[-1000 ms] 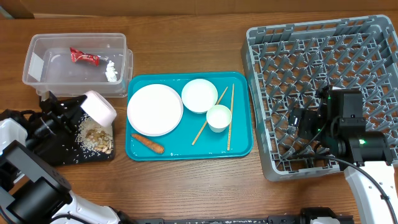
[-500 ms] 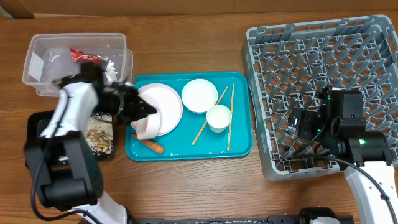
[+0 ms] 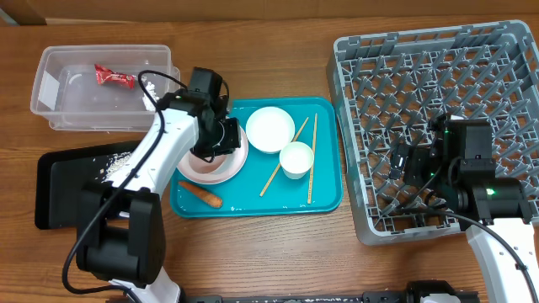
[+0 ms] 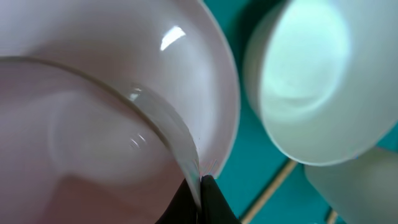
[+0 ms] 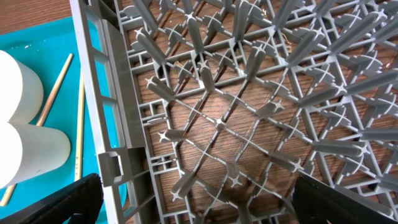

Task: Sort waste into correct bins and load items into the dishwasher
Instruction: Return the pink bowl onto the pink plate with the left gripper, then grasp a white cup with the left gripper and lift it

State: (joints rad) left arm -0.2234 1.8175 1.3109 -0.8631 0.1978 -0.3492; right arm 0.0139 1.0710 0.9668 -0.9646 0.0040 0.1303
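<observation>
- The left claw [image 4: 200,200] shows only as dark tips at the left wrist view's bottom edge, pinched on the pink bowl's [image 4: 93,143] rim; overhead, its wrist hides it.
- The pink bowl and the white bowl [image 4: 311,81] are blurred and run off the frame.
- The left arm [image 3: 160,151] covers part of the black tray [image 3: 59,189].
- The right claw [image 5: 199,208] is cut down to two dark corners, spread wide apart.
- The right arm [image 3: 476,181] hides the dish rack's [image 3: 472,67] near corner.

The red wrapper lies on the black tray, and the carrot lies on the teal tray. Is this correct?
Not quite. The red wrapper lies in the clear tub, not on the black tray; the overhead view shows this. The carrot does lie on the teal tray.
</observation>
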